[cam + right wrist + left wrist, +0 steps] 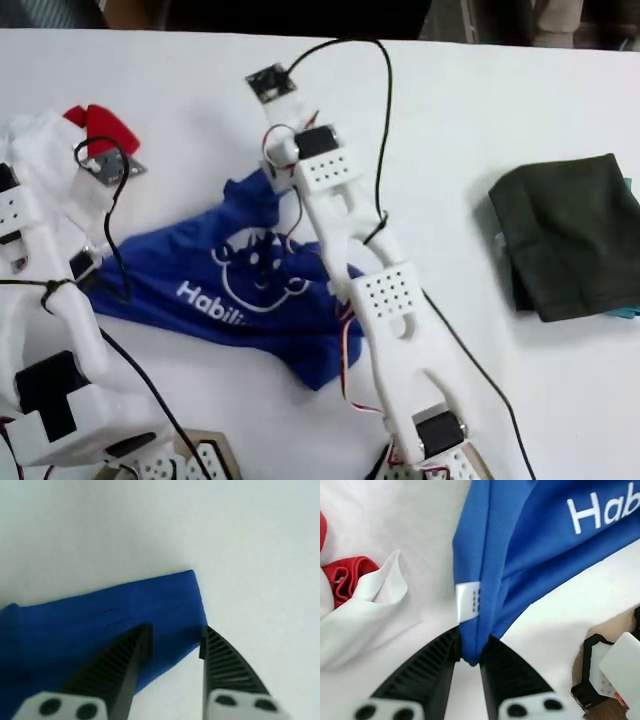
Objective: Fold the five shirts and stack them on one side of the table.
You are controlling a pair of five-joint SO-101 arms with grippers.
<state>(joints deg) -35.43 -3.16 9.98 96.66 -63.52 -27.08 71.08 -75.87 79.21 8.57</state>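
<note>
On the table a rumpled shirt laid centrally, folded shirts stacked well to its right, crumpled shirts heaped at its left

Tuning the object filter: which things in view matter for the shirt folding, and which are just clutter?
Job:
blue shirt, pinched in the left gripper, right gripper open astride its corner
folded dark green shirt, teal edge beneath
white cloth and red cloth beside the left arm

Lying about:
black cable
wooden arm base
table
</note>
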